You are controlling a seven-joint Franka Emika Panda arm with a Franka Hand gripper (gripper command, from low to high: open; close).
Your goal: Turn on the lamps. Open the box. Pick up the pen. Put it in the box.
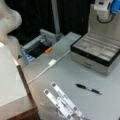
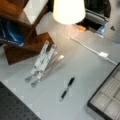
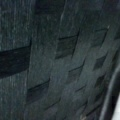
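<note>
The box (image 1: 95, 51) stands open on the desk (image 1: 62, 72), its grey compartments showing in both front views. The pen (image 1: 88, 89) lies flat on the desk just in front of the box, apart from it. The lamp (image 2: 68, 11) glows. The gripper (image 1: 103, 10) hangs above the box; whether its fingers are released or clenched cannot be told.

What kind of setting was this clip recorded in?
Probably a lab workbench: a grey tabletop, a black perforated board at its edge, a lit white-shaded lamp, and an open grey-compartmented box beside a slim black pen.
</note>
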